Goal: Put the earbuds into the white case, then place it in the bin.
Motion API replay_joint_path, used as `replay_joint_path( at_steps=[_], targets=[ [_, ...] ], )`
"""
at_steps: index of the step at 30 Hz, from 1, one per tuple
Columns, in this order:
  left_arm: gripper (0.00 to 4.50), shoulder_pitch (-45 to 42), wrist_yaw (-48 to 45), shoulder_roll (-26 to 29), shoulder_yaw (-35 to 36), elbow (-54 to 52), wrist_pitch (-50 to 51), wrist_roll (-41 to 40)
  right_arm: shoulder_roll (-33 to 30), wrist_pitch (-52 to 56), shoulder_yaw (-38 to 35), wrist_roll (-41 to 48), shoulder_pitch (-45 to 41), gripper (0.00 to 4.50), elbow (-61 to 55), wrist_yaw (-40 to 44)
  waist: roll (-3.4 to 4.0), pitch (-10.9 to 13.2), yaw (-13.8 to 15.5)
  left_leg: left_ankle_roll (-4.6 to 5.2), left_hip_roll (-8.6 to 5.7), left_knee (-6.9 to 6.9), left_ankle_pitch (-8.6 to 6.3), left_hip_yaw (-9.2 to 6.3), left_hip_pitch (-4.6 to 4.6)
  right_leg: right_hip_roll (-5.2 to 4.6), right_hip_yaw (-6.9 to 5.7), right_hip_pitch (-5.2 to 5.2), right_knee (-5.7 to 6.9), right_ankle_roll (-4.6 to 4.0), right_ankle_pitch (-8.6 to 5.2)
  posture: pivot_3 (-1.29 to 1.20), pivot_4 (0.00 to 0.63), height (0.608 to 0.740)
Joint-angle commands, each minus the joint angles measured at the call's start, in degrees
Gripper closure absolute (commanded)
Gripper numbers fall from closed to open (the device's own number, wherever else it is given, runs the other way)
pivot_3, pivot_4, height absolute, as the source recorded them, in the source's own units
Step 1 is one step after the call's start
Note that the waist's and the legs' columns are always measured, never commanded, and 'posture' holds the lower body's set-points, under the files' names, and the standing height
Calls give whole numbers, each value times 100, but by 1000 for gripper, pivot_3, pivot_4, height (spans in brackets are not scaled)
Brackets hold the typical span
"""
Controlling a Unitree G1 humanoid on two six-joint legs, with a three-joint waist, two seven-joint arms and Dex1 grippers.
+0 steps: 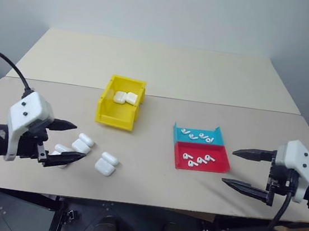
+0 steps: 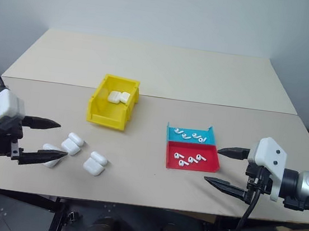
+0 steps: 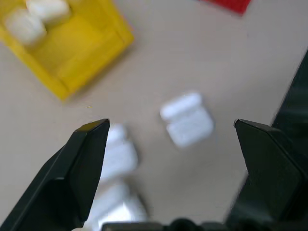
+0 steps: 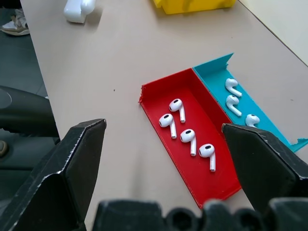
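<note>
Beige laminate covers the table (image 1: 204,76), the biggest thing we see, with a seam running across it from side to side. Next in size come the two grippers. The left gripper (image 1: 66,142) hangs over the table's near left corner with its black fingers spread wide and nothing between them; the right gripper (image 1: 242,170) hangs by the near right edge, jaws equally wide apart and empty.

The bin (image 1: 117,116), bright yellow, sits left of the table's middle, just on the near side of the seam, and already holds two white cases (image 1: 125,97) lying side by side against its far wall.

Right of centre, towards the near edge, a blue tray (image 1: 181,134) and a red tray (image 1: 220,167) sit touching each other, the blue one on the far side. The earbuds (image 4: 187,130) lie in them: four in the red tray (clear in the right wrist view) and several more in the blue.

Between the bin and the near left corner lie the loose cases. One white case (image 1: 105,164) rests with its lid open, nearest the near edge, a little apart from the rest; others (image 1: 82,144) cluster just beside the left gripper's fingertips.
</note>
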Motion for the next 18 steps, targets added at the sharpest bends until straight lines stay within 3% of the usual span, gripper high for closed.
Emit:
replay_joint_path(
  at_steps=[1,4,7,15,18],
  targets=[
    [0,-843,381,578,-488,325,1093,-826,-11,83,-164,126,29,35,-191,-19,10,0,-1,0,-2,2,-1,8,2,-4,5,4,-2,1,-1,0,150,740],
    [0,-2141,971,703,-1549,610,2020,-1283,-13,121,-162,133,24,35,-220,-59,13,1,-11,2,-6,-2,-2,10,0,-6,9,1,-3,4,-1,0,150,740],
    [0,-3226,1360,492,-2507,800,2793,-1317,15,147,-182,114,37,35,-280,-124,12,2,-25,2,-5,-5,-1,5,0,0,7,-3,5,3,-1,0,150,740],
    [0,-4622,2160,630,-4696,1260,2933,-1210,61,457,-157,295,-117,35,-422,-487,3,6,-10,1,-6,-1,-1,4,-6,-1,7,-4,3,3,-1,0,150,740],
    [0,-4984,2522,748,-5323,1337,2933,-1567,61,645,-179,474,-159,35,-513,-602,0,8,0,1,-6,0,-1,5,-8,-2,8,-5,3,3,-1,0,150,740]
  ],
)
